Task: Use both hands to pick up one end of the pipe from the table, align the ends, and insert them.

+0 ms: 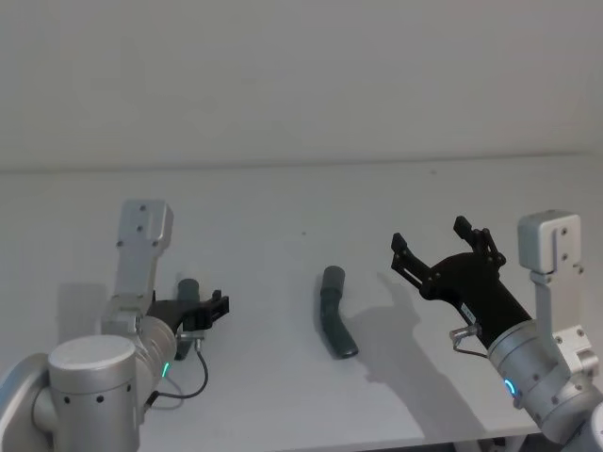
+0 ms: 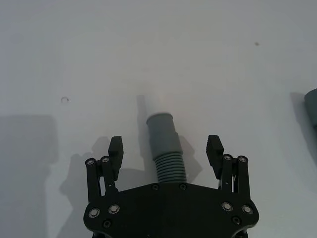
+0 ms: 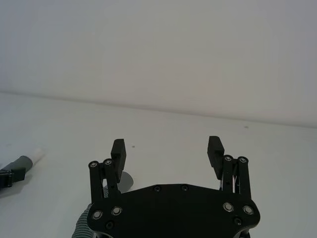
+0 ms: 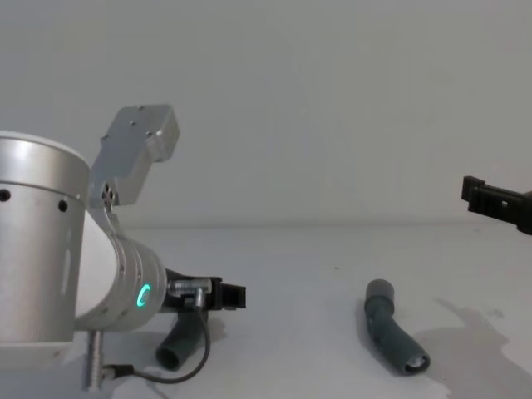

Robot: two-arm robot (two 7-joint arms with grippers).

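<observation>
White matte table (image 1: 283, 198), plain pale wall (image 1: 301, 75) behind; left hand (image 2: 165, 145) spread astride hose piece (image 2: 161, 130); right hand (image 1: 430, 235) spread, aloft.

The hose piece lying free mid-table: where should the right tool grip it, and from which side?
Probably its ribbed middle near the bend, from above. The free hose piece lies flat on the table, so the right tool, hovering open to its right, can straddle its narrow width there, leaving both ends clear for mating.
</observation>
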